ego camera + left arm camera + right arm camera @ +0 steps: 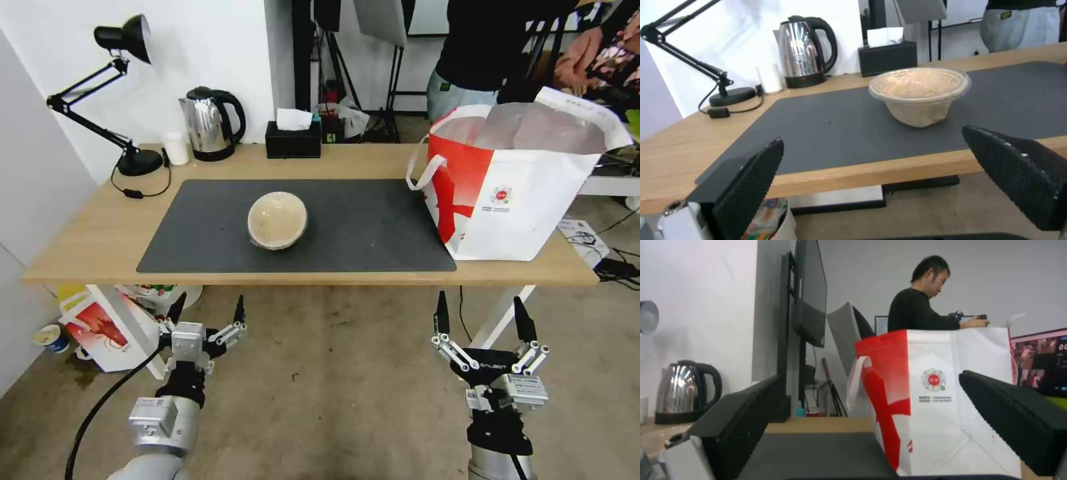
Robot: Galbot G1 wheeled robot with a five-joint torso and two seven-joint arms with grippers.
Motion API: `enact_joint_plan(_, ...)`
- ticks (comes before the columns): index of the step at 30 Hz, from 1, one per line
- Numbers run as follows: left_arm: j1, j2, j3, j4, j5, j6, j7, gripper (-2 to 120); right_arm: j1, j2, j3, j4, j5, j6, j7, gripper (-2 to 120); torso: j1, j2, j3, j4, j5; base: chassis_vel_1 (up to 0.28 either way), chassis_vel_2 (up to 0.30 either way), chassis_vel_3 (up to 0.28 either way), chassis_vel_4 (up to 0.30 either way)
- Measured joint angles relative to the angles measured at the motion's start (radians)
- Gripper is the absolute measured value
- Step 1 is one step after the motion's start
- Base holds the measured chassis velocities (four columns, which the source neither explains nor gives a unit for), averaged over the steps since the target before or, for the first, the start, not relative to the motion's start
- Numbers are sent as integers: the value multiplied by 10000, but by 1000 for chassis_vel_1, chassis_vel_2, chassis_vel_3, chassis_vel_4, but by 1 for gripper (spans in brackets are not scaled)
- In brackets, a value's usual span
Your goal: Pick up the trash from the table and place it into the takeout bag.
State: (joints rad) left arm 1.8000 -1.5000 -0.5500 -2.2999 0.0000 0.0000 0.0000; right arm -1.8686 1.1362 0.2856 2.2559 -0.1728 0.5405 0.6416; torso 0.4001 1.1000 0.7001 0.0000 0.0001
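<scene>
Tan domed bowl (277, 220) sits lid-up on the dark grey mat (360, 227), a little toward 9 o'clock of the mat's centre, alone and well apart from everything else. In the left wrist view the same bowl (919, 95) reads as a tan tub with a clear rim, resting on the mat (826, 130).

Takeout bag (513, 180) stands upright at the 3 o'clock end of the surface (87, 233), mouth open, foil lining showing, red side panel facing the bowl, white loop handle hanging over the mat's edge. Its base overlaps the mat's 3 o'clock border. Right wrist view shows the bag (947, 400) from low down, round red logo on the white face.

Left hand (207, 313) hangs below the surface's near edge at about 7 o'clock, over the floor, fingers (751, 186) spread wide, released, holding nothing. Right hand (481, 319) is at about 5 o'clock, also below the near edge, fingers (1009, 416) spread, released, empty. Both are well apart from bowl and bag.

Along the 12 o'clock edge: black desk lamp (113, 93) at 10 o'clock, small white cup (176, 148), steel kettle (212, 124), black tissue box (293, 139). A smaller red-and-white bag (100, 330) sits on the floor under the 9 o'clock end.
</scene>
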Motion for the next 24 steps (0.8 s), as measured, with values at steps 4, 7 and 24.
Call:
enact_joint_plan(4,0,0,0,0,1,0,0,100,43,-31,9,-74,96,-131,83,100,0,0,0,0,0,0,0,0,0)
enact_joint_plan(7,0,0,0,0,0,0,0,100,104,-57,-34,-171,215,-215,76,100,0,0,0,0,0,0,0,0,0)
enact_joint_plan(24,0,0,0,0,1,0,0,100,251,-16,-625,-330,745,-232,-356,100,0,0,-1,0,-1,0,0,0,0)
